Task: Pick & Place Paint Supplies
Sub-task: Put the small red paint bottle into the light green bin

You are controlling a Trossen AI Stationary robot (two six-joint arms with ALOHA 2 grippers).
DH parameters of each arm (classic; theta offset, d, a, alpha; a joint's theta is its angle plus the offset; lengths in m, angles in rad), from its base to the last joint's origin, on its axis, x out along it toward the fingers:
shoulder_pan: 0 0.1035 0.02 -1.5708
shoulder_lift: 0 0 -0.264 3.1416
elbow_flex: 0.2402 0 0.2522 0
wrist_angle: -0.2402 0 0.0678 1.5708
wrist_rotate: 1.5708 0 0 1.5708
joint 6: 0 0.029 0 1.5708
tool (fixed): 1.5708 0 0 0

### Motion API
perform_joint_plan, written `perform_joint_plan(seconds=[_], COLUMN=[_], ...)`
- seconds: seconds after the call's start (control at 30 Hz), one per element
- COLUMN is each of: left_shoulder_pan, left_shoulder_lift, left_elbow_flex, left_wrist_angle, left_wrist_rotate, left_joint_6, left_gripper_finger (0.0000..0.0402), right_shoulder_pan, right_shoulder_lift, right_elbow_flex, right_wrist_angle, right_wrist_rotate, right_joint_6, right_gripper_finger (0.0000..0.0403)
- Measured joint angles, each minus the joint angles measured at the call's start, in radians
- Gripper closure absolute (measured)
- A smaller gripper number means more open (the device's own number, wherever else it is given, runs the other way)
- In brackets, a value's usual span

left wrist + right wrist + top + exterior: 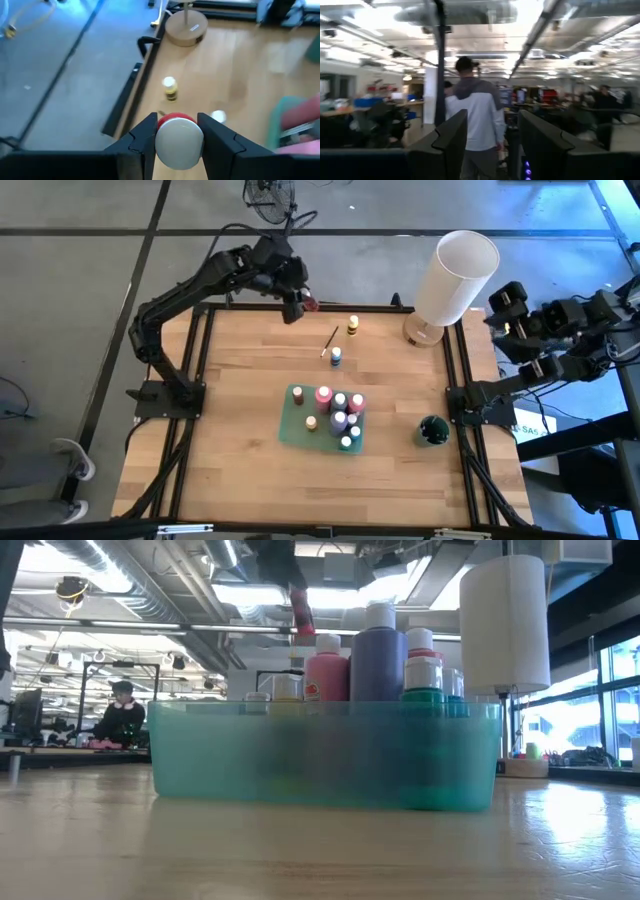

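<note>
My left gripper [179, 145] is pinching a small red paint bottle [178, 142] with a rounded white cap, one finger [145, 140] on each side of it. In the high view I carry it above the far edge of the table [240, 470], a little left of its middle and well clear of the wood. My right gripper [490, 145] waits off the right side of the table, lifted and aimed into the room, its fingers spread with nothing between them; a person in a pale top stands far beyond it.

Further out on the table, a yellow bottle [353, 326] stands near the far edge, a blue bottle [336, 357] sits a little nearer to the middle, and a thin dark-handled brush [329, 341] lies aslant just beside the blue one. All three are outside the tray.

The teal tray [291, 427] in the middle already holds most of the supplies: a pink bottle [326, 675], a taller purple bottle [378, 658], and several more with white caps, packed upright and close together. So I judge the work well past halfway; left are the red bottle in my grip, the yellow, the blue and the brush.

The tray is translucent plastic with low straight walls. The bottles are smooth, squat cylinders. The tabletop is pale jointed planks with a light sheen. A large white cylinder [455, 272] on a round wooden base stands at the far right, and a dark green cup [433, 430] sits near the right edge.
</note>
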Motion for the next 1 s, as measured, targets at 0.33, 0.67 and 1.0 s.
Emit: perform_joint_plan(seconds=[0.33, 0.67, 1.0], left_shoulder_pan=[-0.232, -0.492, -0.766], left_shoulder_lift=[-0.025, -0.032, 0.018], left_elbow_flex=[0.0, 0.0, 0.0], left_wrist_angle=[-0.071, -0.22, -0.278], left_wrist_rotate=[-0.127, -0.41, -0.629], left_joint_6=[-0.341, -0.827, -1.34], left_gripper_finger=[0.0287, 0.0287, 0.0287], right_shoulder_pan=[0.0, 0.0, 0.0], right_shoulder_lift=[-0.093, -0.179, -0.179], right_elbow_flex=[0.0, 0.0, 0.0], right_wrist_angle=[-0.044, -0.166, -0.201], right_wrist_rotate=[0.036, 0.036, 0.061], right_joint_6=[0.009, 0.028, -0.003], right_gripper_finger=[0.0225, 0.0225, 0.0225])
